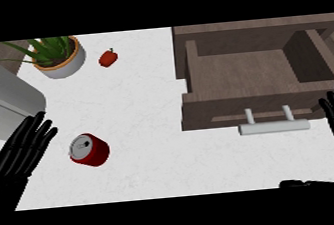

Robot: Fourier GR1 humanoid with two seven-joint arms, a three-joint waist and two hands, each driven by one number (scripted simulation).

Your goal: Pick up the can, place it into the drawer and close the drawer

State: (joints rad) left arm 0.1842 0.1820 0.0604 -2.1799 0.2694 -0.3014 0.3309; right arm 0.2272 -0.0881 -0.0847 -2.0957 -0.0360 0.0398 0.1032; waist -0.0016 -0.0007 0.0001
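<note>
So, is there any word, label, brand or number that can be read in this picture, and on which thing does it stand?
None can be read.
Red can: plain red side and a silver top with a pull tab, no label visible.
Drawer: bare wood front with a handle, no sign.
Plant pot: plain, no marking.

I can read no text, label, brand, number or sign anywhere before me. The small red metal can with the silver top [89, 150], standing on the white counter well to the left of the open brown wooden drawer [260, 79], shows only plain red on its side, and the drawer's front above its pale bar handle is unmarked wood.
</note>
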